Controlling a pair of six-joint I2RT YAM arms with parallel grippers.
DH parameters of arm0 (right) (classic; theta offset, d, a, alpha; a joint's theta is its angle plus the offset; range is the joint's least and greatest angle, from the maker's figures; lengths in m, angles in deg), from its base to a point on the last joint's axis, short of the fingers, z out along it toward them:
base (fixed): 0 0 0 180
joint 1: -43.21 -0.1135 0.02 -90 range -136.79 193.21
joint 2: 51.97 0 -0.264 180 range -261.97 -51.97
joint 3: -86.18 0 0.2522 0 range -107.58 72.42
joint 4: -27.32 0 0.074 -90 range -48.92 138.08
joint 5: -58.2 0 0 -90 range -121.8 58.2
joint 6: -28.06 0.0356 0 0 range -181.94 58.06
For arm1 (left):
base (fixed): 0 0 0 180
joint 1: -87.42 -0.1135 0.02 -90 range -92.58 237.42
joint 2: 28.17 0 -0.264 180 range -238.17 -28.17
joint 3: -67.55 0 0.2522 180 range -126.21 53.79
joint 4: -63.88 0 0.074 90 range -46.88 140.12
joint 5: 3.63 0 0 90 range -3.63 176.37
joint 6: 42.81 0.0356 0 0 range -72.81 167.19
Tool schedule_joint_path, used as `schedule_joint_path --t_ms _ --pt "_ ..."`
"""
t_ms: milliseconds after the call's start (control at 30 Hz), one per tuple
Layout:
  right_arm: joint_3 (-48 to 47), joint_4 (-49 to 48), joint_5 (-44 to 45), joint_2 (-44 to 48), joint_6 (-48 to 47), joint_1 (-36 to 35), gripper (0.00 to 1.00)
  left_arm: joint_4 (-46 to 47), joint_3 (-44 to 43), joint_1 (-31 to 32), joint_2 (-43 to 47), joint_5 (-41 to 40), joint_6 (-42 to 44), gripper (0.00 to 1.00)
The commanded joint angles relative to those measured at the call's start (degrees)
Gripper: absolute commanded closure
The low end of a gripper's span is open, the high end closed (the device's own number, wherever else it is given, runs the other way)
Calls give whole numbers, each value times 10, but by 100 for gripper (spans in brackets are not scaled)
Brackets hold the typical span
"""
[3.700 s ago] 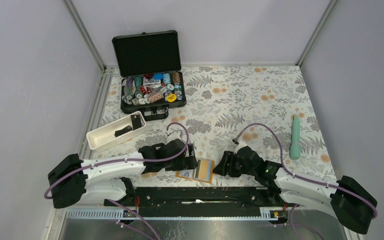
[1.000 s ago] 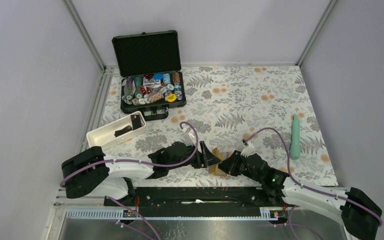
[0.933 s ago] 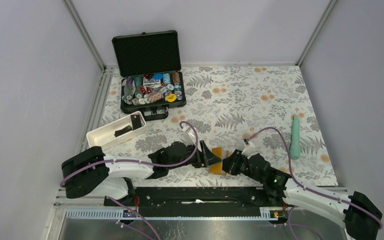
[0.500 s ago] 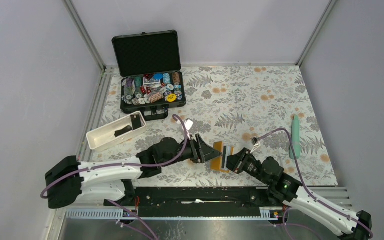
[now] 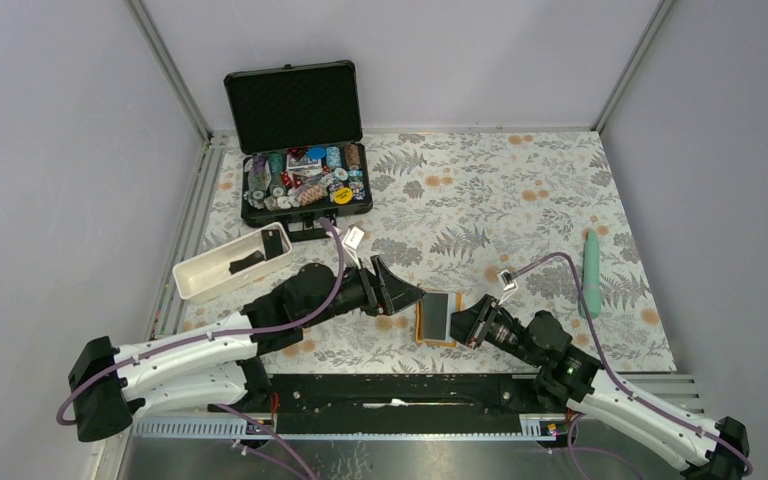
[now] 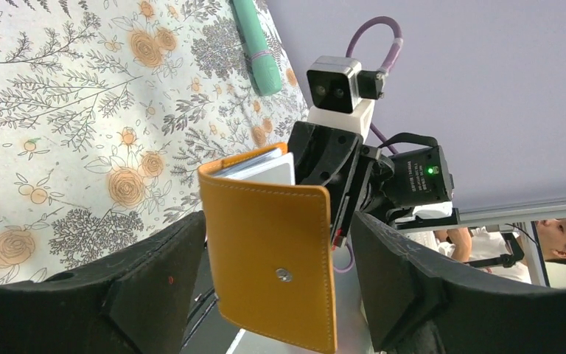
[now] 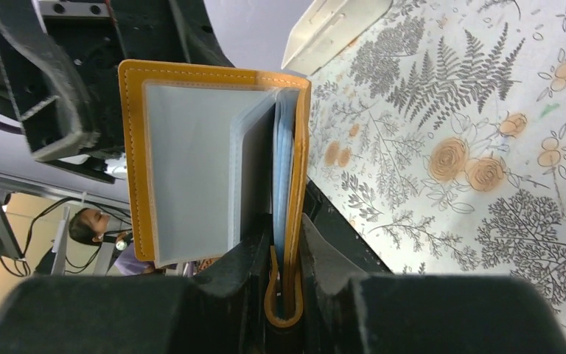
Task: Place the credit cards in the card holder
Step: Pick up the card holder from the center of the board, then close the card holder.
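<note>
Two grippers meet near the front edge of the table (image 5: 520,200). Left gripper (image 5: 401,293) — jaws spread wide, just beside the card holder (image 5: 438,318). Card holder — open, held off the table, its edge pinched in the right gripper (image 5: 470,325).

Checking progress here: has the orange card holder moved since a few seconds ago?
Yes. The card holder shifted right, away from the white tray, now clamped in the right gripper.

The card holder (image 6: 273,251) is orange (pale blue inside); the table (image 5: 480,190) bears grey-and-orange florals.
</note>
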Motion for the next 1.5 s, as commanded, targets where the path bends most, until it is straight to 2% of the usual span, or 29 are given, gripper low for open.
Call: schedule_joint_path --t_ms 0,100,200,367,467,600,667,767,933,1100,1467 --pt "-25 -75 -17 10 11 -3 100 25 7 -2 23 -10 11 24" --pt "-32 -76 -19 11 11 -3 100 51 24 -3 57 -26 10 10" --pt "-39 -68 -15 16 9 -3 100 59 30 -6 89 -22 15 2" --pt "-38 -65 -13 23 10 -3 100 48 29 -16 128 0 21 1" --pt "-38 -70 -14 33 12 -3 100 -8 30 -33 140 -13 9 1" --pt "-42 -75 -17 44 12 -3 100 -25 45 -43 143 -12 -12 11" --pt "-42 -85 -20 43 13 -3 100 -35 38 -43 129 -4 -13 16" --pt "-46 -96 -27 35 11 -3 100 -33 24 -43 90 23 -9 20" --pt "-47 -119 -42 19 10 -3 100 43 19 -39 43 84 -12 24" --pt "-49 -140 -62 7 9 -3 100 107 31 -31 22 105 -28 25" --pt "-54 -169 -96 -14 7 -3 100 229 48 -21 -23 144 -62 38"
